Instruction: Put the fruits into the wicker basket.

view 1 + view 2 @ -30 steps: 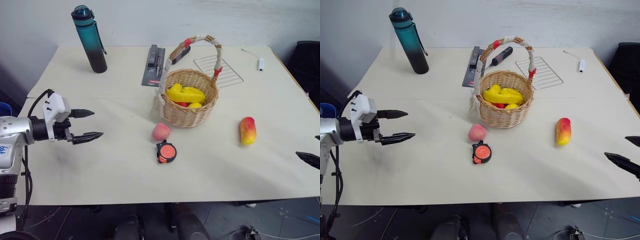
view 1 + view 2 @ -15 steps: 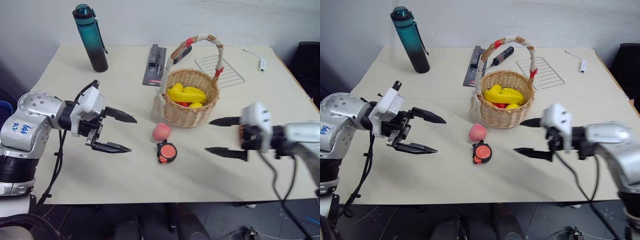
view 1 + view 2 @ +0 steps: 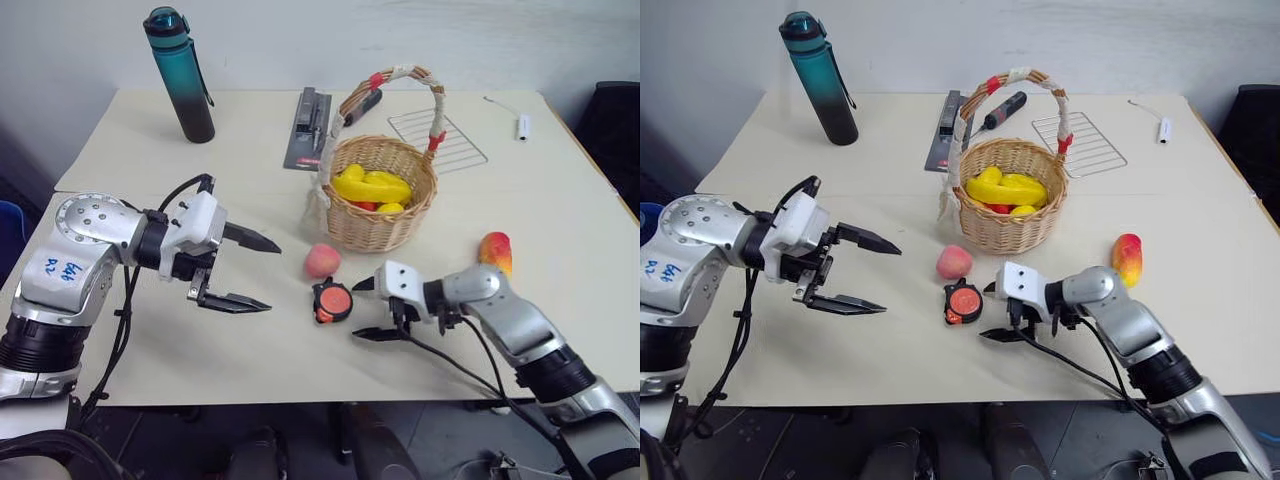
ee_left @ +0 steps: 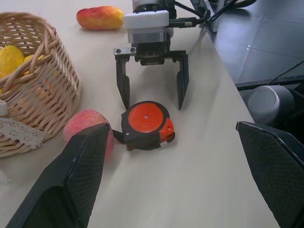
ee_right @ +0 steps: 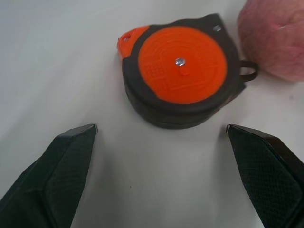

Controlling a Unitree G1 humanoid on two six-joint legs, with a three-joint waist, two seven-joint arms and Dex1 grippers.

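Note:
The peach (image 3: 322,261) lies on the table just in front of the wicker basket (image 3: 380,230). The mango (image 3: 496,251) lies to the right, behind my right arm. My left gripper (image 3: 272,277) hovers open to the left of the peach, pointing at it, with nothing between its fingers. My right gripper (image 3: 356,312) is low over the table, open, its fingertips just right of the orange-and-black tape measure (image 3: 333,301). In the right wrist view the tape measure (image 5: 183,76) sits between and ahead of the fingers, with the peach (image 5: 278,38) beyond it.
Yellow fruit-like items (image 3: 370,187) lie in the basket. A teal bottle (image 3: 180,75) stands at the back left. A black tool case (image 3: 308,130), a wire rack (image 3: 437,140) and a white adapter (image 3: 520,125) lie at the back. The table's front edge is close in front of the tape measure.
My right arm has swung in from the right edge, leftward and down to the tape measure, staying open. The left gripper has shifted right toward the peach, mostly in the first half second.

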